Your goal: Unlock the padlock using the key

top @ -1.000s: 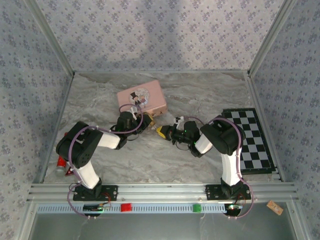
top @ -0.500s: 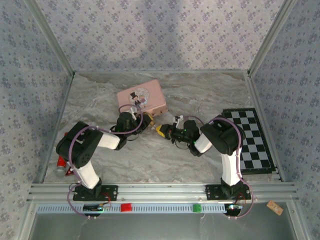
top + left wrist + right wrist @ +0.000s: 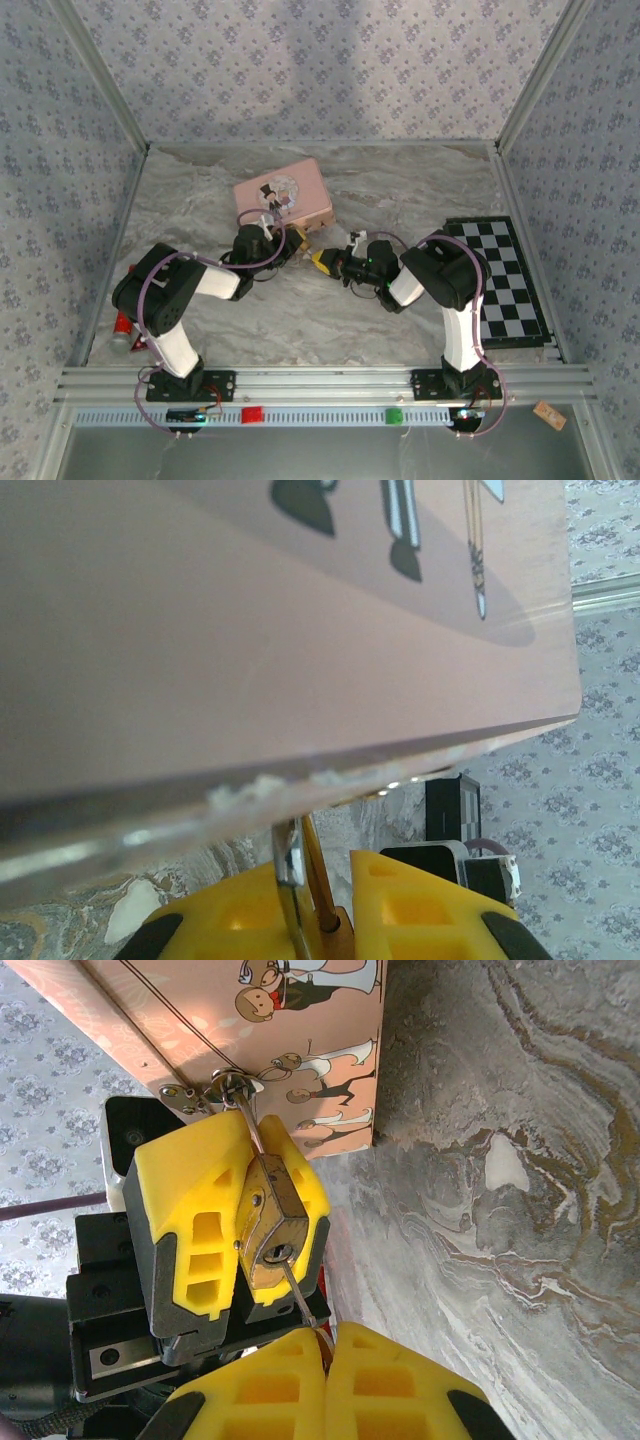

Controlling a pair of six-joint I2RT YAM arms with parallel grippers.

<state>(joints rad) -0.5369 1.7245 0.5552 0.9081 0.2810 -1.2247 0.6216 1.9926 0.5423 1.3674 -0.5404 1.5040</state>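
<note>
Presently: left gripper (image 3: 255, 1175), jaws narrowed, clamping the padlock (image 3: 272, 1222) body; right gripper (image 3: 325, 1358), jaws pressed together, pinching the key (image 3: 298, 1295), tip at the keyhole (image 3: 281, 1252).

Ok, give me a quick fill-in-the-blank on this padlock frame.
1. The left hand clamps the padlock, whose shackle hangs through the latch of the ___ box.
2. The right hand pinches the key, its tip at the padlock's ___.
3. Both hands' fingers are coloured ___.
Missing: pink; keyhole; yellow.
</note>
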